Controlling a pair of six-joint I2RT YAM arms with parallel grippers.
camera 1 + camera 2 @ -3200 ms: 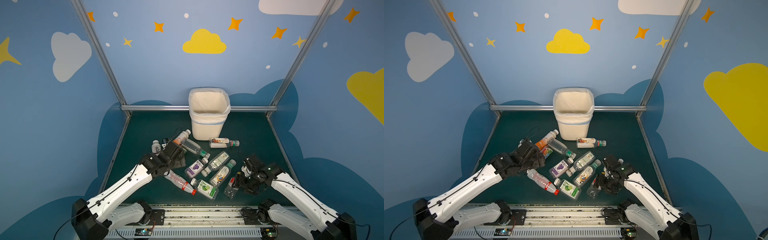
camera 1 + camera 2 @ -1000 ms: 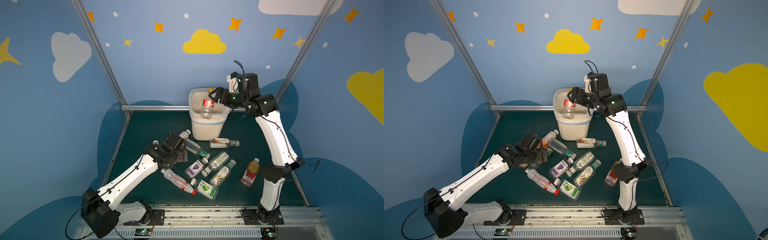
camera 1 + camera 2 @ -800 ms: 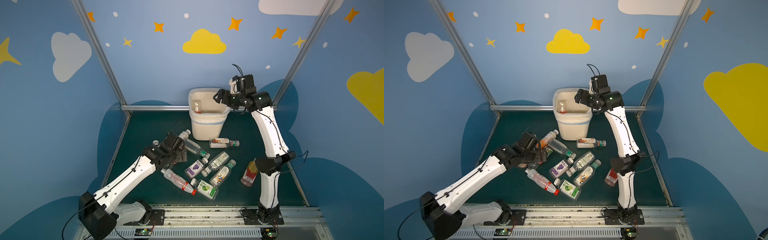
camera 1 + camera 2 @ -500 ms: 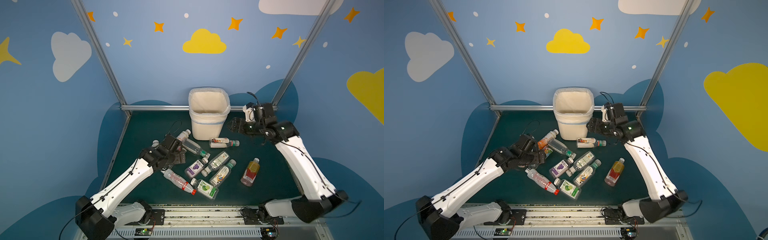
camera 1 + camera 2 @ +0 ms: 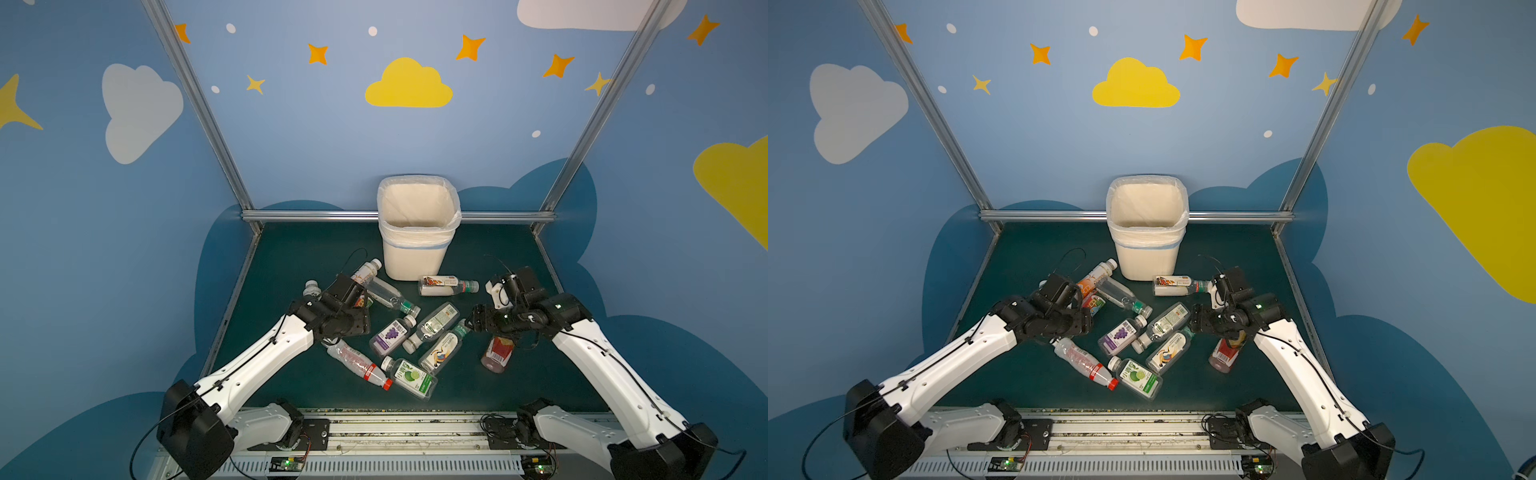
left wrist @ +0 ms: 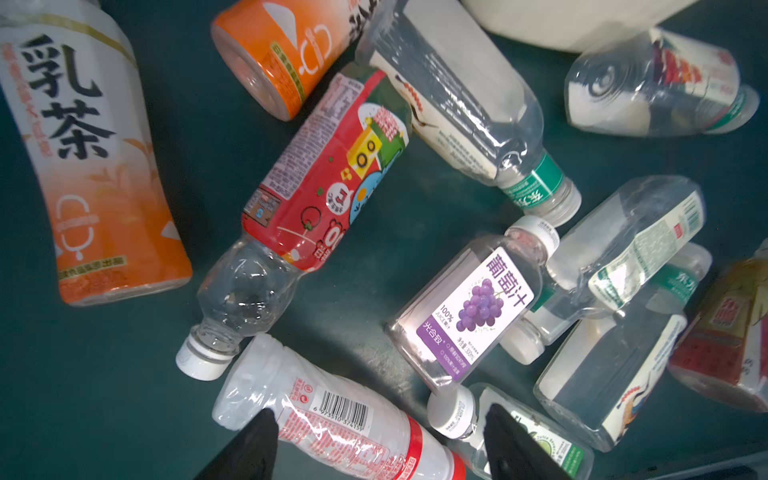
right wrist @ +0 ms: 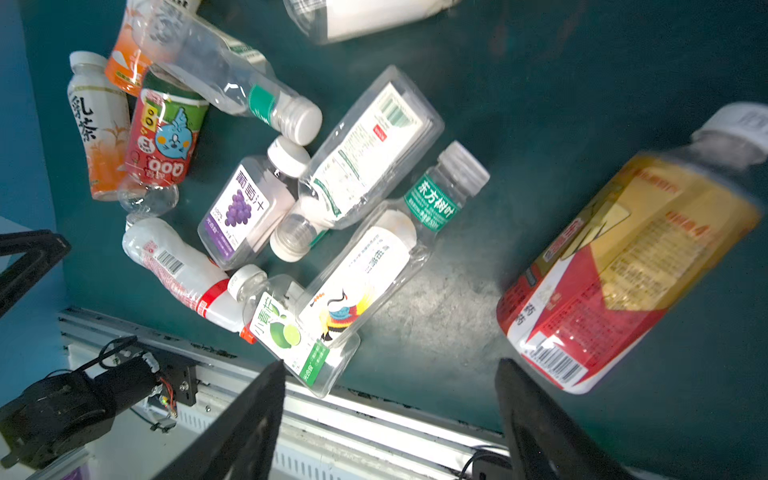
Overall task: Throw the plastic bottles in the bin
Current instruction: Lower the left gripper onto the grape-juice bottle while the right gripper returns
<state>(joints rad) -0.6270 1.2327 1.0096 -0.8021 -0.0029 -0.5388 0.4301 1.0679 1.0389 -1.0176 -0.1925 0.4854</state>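
Plastic bottles (image 5: 434,320) lie clustered on the dark green mat (image 5: 291,257) in front of the bin (image 5: 415,257); bodies clear and glossy, labels printed, caps ribbed; bin cream, rectangular, round-cornered, thin translucent liner (image 5: 417,239) folded over its rim, floor hidden; left gripper (image 6: 379,409) fingers apart over a red-banded bottle (image 6: 332,424); right gripper (image 7: 391,362) fingers apart, holding nothing.

Bright, even light — blurred red-yellow bottle (image 7: 623,257)

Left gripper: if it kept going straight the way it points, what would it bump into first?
Most likely the white bottle with the red cap, lying right ahead of the open left gripper. The lime-label bottle sits just beside it; depth is hard to judge.
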